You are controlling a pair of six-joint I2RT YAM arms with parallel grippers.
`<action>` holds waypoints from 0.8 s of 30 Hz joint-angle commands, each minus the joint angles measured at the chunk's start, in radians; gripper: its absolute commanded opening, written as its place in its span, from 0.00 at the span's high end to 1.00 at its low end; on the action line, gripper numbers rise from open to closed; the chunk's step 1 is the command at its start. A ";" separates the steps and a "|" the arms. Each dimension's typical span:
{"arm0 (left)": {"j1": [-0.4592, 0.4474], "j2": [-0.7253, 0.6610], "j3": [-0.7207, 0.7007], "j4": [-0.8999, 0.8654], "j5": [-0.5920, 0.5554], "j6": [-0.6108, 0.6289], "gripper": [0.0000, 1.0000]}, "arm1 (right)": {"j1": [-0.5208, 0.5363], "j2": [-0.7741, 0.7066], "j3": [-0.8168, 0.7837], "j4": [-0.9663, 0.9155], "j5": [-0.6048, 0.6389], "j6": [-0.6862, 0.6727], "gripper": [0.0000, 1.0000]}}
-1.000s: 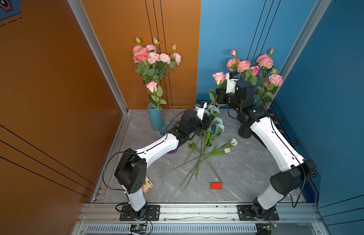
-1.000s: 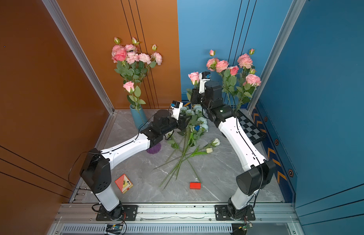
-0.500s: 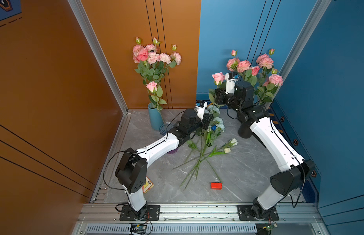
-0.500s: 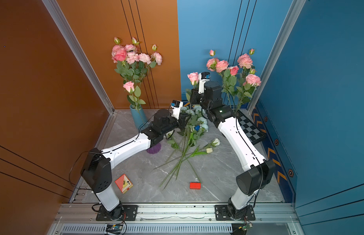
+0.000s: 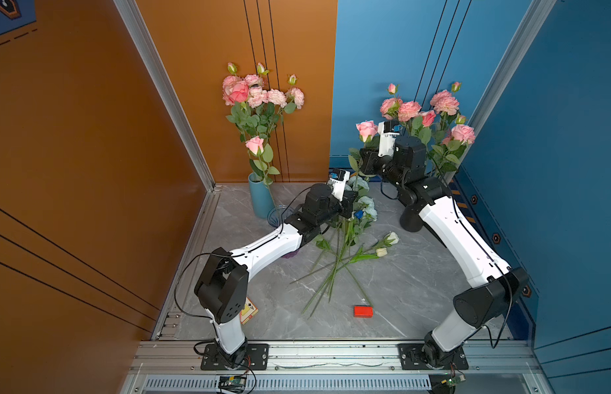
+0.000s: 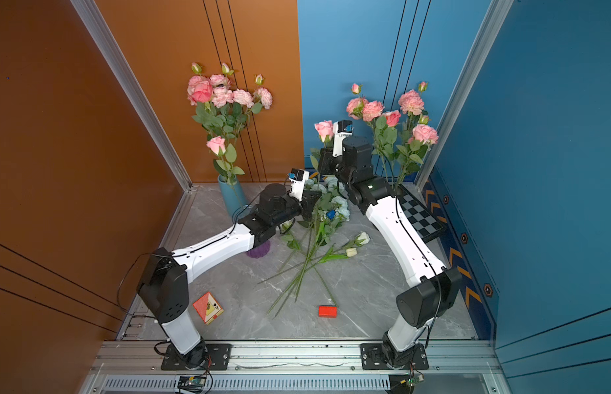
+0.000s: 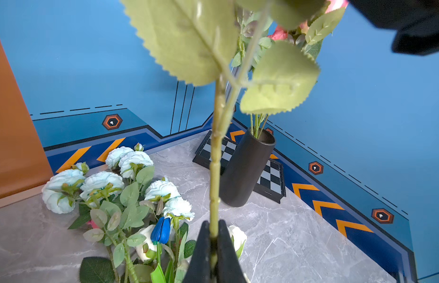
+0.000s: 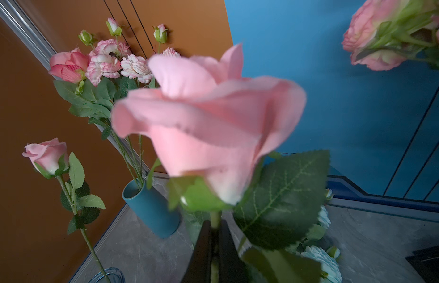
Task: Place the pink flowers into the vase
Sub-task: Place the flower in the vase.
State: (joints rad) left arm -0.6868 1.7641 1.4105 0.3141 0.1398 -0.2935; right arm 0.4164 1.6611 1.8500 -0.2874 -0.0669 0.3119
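L gripper [image 7: 214, 241], open a sec ago, now pinches the green stem [image 7: 215, 171] of the pink rose [image 5: 366, 130] low down, just over the pale blue flowers [image 7: 130, 171]. Arm barely shifts.

Bright, even light, soft shadows — near pink rose [image 8: 208, 127] and leaf [image 7: 184, 36] blurred.

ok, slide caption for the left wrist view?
Left gripper shut on a pink flower stem, black vase beyond.

Red block [image 5: 363, 311], playing card [image 6: 208, 307], chessboard [image 6: 421, 215] on floor.
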 commanded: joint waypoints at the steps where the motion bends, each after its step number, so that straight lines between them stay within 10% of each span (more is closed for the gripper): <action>1: 0.005 -0.001 0.009 0.031 -0.009 -0.006 1.00 | 0.004 -0.016 -0.018 0.011 -0.014 0.010 0.90; 10: 0.029 -0.038 -0.014 0.031 -0.056 0.022 1.00 | -0.023 -0.079 -0.084 0.004 0.001 0.026 0.66; 21: 0.084 -0.163 0.003 0.004 -0.119 0.151 1.00 | -0.076 -0.191 -0.225 0.006 0.014 0.033 0.00; 24: 0.097 -0.215 0.004 -0.007 -0.153 0.199 1.00 | -0.079 -0.192 -0.254 0.020 -0.014 0.049 0.00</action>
State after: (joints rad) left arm -0.6010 1.6131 1.4063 0.3126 0.0383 -0.1711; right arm 0.3397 1.4731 1.6287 -0.2760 -0.0566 0.3435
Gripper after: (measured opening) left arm 0.062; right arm 0.998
